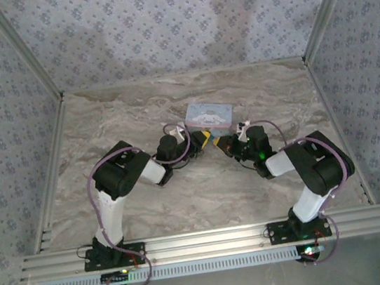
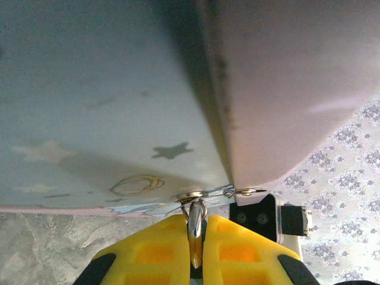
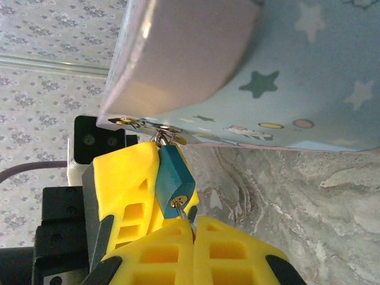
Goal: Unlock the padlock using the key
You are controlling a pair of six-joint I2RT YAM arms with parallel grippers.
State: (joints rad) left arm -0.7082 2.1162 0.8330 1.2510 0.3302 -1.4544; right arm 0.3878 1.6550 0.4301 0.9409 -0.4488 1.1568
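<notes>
So the padlock point(image 3: 174, 178) is found hanging off the little metal hasp point(image 3: 160, 129) at the edge of the tin box point(image 3: 297, 77), low down near the marble-look table point(image 3: 309, 202). It's pinched between the pads of the left gripper point(image 2: 196, 224), which is clamped shut on it. In the right wrist view the teal body is seen lying against one yellow finger. The right gripper point(image 3: 193, 228) is closed tight as well. A thin bit of the key point(image 3: 183, 212) is seen running from between its pads up into the keyhole face of the lock, so the key looks to be seated, or very nearly.

What's probably needed now is the turn. It's best done as a clean wrist roll about the key's own axis, with the key kept in line with the lock body. Any sideways push gets passed straight into the hasp, and the box could be dragged or tipped. The left clamp should be held firm so the lock body isn't spun along with the key. How deep the key sits can't be told for sure — a slight push inward before the twist would be sensible.

As for the box — the lid looks shut with the lock through the hasp, and what's inside can't be seen.
</notes>
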